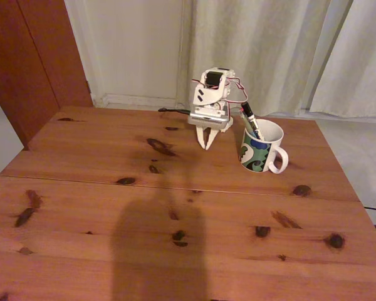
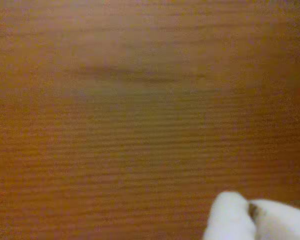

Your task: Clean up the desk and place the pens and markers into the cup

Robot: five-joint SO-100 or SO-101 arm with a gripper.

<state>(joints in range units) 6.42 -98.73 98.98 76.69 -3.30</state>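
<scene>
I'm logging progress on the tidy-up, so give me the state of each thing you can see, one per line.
cup: upright on the desk, handle toward the camera in the fixed view.
pens and markers: standing tilted inside the cup, tops sticking out.
hand: shut, empty, pointing down just above the desk beside the cup.
desk: no pens lying on it.

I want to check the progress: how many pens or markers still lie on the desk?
0 lie on the desk. At least one dark-capped pen stands in the cup; others may be hidden inside.
</scene>
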